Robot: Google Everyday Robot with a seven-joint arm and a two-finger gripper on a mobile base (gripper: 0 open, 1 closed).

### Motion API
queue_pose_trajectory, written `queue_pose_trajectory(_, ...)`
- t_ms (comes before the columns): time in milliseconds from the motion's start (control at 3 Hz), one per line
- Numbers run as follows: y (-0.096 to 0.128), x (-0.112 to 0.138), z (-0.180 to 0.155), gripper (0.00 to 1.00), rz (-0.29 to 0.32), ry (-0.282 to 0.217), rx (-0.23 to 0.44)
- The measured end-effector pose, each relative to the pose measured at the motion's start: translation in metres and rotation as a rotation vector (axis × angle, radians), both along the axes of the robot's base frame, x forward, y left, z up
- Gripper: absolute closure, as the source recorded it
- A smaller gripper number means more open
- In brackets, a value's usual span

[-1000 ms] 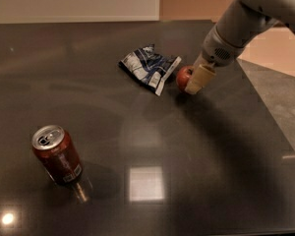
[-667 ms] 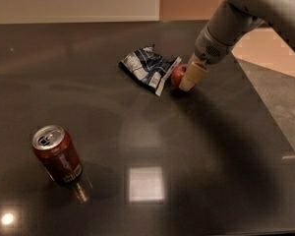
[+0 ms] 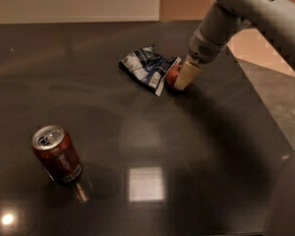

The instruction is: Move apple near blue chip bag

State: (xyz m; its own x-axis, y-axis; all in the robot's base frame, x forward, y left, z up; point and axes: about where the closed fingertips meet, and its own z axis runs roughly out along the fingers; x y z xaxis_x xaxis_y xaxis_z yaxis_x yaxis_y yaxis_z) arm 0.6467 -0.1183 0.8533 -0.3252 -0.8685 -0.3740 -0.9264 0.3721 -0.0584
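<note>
While beside bag (image 3: 145,67), pincer (image 3: 183,76) at apple (image 3: 172,75)

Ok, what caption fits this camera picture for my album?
Gripper at the apple, beside the blue chip bag; soda can stands far off on the dark table.

Matt beige hand (image 3: 180,78) at apple (image 3: 172,74), crinkly foil bag (image 3: 145,66), glossy dark table (image 3: 152,136).

The gripper (image 3: 183,77), down on the table (image 3: 196,146) beside the bag (image 3: 146,68), hides most of the apple (image 3: 172,74). The arm (image 3: 246,9) runs off the top and right edges.
</note>
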Motion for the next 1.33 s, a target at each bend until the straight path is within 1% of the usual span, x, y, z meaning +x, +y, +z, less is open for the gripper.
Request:
queue_pose_trajectory(667,0.0026,0.0009,-0.0039,0.14,0.004,0.004,0.0)
queue_pose_trajectory(1000,0.0038,0.0012,-0.006,0.0,0.006,0.007,0.0)
queue_pose_trajectory(1333,0.0039,0.0012,-0.0061,0.0,0.006,0.007,0.0)
